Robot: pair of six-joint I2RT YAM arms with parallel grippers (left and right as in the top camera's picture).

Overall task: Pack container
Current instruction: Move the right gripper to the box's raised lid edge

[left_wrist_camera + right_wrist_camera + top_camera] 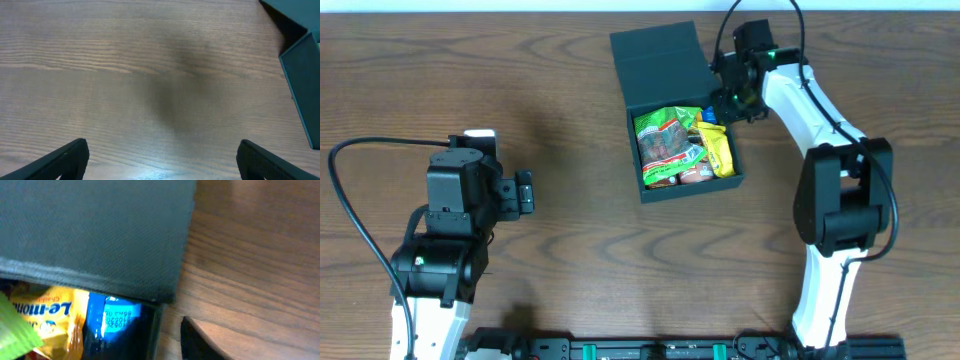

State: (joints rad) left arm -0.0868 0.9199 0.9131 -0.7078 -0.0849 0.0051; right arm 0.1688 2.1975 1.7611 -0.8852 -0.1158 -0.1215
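The dark teal container (732,183) stands at the back middle of the table with its flap lid (658,57) open and leaning back. Inside lie a green packet (665,140), a yellow packet (718,150) and a blue packet (710,115). My right gripper (730,100) is at the box's back right corner, next to the lid's edge. In the right wrist view the lid (90,230) fills the top, with the yellow packet (40,312) and blue packet (114,317) below it; only one finger (200,342) shows, outside the box wall. My left gripper (160,160) is open and empty over bare wood.
The container's side wall (302,85) shows at the right edge of the left wrist view. Black cables run from both arms. The left arm (455,215) stands at the front left, the right arm's base (749,347) at the right.
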